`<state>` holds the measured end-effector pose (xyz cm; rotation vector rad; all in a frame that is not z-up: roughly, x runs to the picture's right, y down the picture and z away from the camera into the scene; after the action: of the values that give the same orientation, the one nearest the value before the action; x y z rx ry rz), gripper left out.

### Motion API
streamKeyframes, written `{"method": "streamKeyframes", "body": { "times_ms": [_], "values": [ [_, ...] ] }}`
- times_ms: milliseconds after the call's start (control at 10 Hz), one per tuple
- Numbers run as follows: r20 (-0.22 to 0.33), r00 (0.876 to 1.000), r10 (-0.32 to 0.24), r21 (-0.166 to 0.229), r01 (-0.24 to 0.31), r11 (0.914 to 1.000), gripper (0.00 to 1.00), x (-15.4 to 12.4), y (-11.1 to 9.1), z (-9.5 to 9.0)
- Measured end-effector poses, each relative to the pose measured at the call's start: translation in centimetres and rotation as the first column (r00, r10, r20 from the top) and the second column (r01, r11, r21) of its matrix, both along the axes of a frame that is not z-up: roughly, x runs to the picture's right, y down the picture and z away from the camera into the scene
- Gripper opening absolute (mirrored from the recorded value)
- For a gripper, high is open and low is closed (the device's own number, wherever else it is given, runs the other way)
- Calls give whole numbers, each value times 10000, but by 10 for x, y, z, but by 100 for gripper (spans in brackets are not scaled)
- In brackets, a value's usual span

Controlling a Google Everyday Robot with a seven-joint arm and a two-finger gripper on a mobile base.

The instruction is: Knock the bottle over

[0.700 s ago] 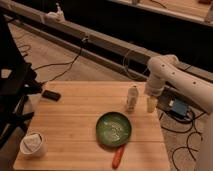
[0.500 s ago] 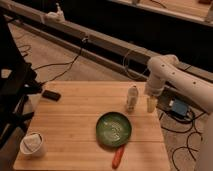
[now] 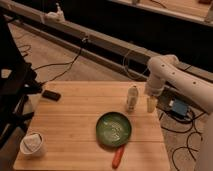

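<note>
Behind the green plate point(image 3: 114, 129), close to its far rim, the bottle point(image 3: 132, 97) stands upright on the wooden surface point(image 3: 75, 125). The hand point(image 3: 151, 104) hangs behind and right of the plate, just beside the bottle; contact not discernible. Whether the hand is spread or pressed together: cannot tell. An orange stick point(image 3: 117, 156) lies just in front of the plate. A white cup point(image 3: 33, 144) sits well to the plate's left.

The arm point(image 3: 176, 80) is glossy white, built of thick rounded tubes that meet in a bulbous bend. Its tool point(image 3: 151, 104), a paler cream-yellow piece below the wrist, hangs over the right edge of the bench point(image 3: 75, 125).
</note>
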<state>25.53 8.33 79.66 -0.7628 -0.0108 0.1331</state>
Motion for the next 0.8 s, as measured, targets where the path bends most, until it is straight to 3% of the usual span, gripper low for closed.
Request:
{"method": "streamKeyframes", "body": {
  "times_ms": [600,800],
  "values": [
    [0,10000,1,0,-1,10000,80,0,0,0],
    [0,10000,0,-1,0,10000,68,0,0,0]
  ]
}}
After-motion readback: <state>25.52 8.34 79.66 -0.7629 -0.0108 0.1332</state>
